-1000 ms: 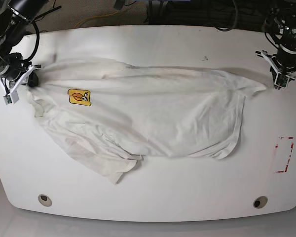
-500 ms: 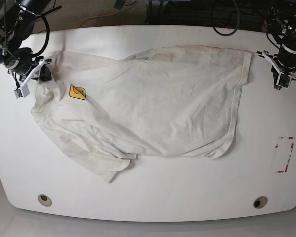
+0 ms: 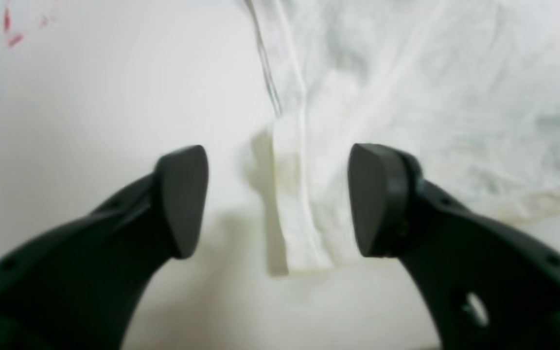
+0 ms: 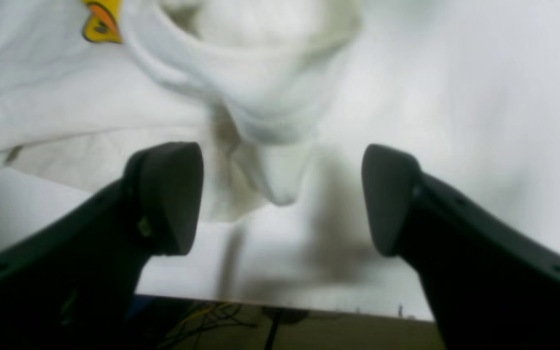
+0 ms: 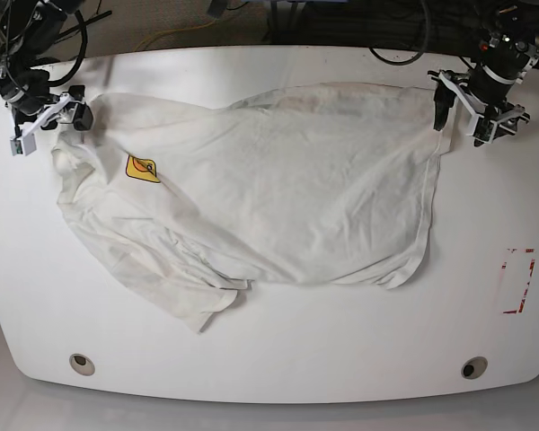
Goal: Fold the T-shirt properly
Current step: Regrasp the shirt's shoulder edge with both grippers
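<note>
The off-white T-shirt (image 5: pixel 278 189) lies spread and wrinkled across the white table (image 5: pixel 278 359), with its yellow-orange patch label (image 5: pixel 144 168) near the left end. My left gripper (image 5: pixel 458 112) stands open at the shirt's far right corner. In the left wrist view that hem corner (image 3: pixel 299 218) lies flat on the table between the spread fingers of the left gripper (image 3: pixel 277 199), free of both pads. My right gripper (image 5: pixel 54 121) is open at the shirt's far left end. In the right wrist view a bunched fold (image 4: pixel 270 121) sits between the open fingers of the right gripper (image 4: pixel 280 199), below the patch label (image 4: pixel 100 19).
A red rectangle mark (image 5: pixel 518 281) is on the table at the right, also in the left wrist view (image 3: pixel 12 29). Two round holes (image 5: pixel 82 364) (image 5: pixel 473 367) sit near the front edge. The table's far edge, with cables behind it, is just below the right gripper (image 4: pixel 280 306).
Both grippers have opened and let go of the shirt's far corners. Before that the shirt was drawn toward the far edge and spread out. Both arms shifted slightly toward the back.
</note>
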`<state>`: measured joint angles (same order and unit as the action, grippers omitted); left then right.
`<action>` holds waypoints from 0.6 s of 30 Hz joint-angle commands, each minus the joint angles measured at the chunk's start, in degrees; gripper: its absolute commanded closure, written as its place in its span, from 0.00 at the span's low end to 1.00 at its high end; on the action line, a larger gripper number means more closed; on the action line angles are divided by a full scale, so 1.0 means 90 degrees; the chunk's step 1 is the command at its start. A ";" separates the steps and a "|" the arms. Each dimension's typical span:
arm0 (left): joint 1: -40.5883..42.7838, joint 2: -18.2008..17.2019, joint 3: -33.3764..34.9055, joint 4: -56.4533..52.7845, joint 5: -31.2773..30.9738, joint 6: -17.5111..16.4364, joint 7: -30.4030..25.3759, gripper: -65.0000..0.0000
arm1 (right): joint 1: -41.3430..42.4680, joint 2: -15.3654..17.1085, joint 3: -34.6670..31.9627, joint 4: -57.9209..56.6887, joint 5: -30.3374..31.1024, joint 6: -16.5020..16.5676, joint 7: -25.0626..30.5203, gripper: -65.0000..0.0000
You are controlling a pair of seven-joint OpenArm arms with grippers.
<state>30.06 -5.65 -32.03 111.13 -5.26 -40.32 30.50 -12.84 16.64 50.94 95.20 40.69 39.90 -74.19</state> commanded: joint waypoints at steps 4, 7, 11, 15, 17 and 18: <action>-0.0073 -0.0325 -0.0451 -0.0241 -0.1287 0.0035 0.0884 0.29 | -0.0112 0.0129 0.0108 0.0114 0.0134 0.0011 0.0131 0.24; -0.0181 -0.0647 -0.0597 -0.0592 -0.2019 0.0035 0.1275 0.29 | -0.0151 0.0129 0.0108 0.0114 0.0134 0.0011 0.0131 0.24; -0.0190 -0.0999 -0.0666 -0.1129 -0.2634 0.0035 0.1695 0.29 | -0.0180 0.0119 0.0108 0.0114 0.0134 0.0011 0.0131 0.24; -0.0171 -0.1253 -0.0548 -0.1510 -0.3064 0.0035 0.1930 0.29 | -0.0180 0.0119 0.0108 0.0123 0.0134 0.0011 0.0112 0.24; -0.0151 -0.1360 -0.0382 -0.1598 -0.3162 0.0035 0.1998 0.29 | -0.0180 0.0119 0.0108 0.0123 0.0134 0.0011 0.0102 0.25; -0.0122 -0.1399 -0.0246 -0.1657 -0.3201 0.0035 0.2027 0.29 | -0.0180 0.0119 0.0108 0.0123 0.0134 0.0011 0.0102 0.25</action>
<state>28.86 -16.47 -35.53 96.12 -32.21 -39.90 49.25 -14.57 16.49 51.51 95.20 40.91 39.90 -74.02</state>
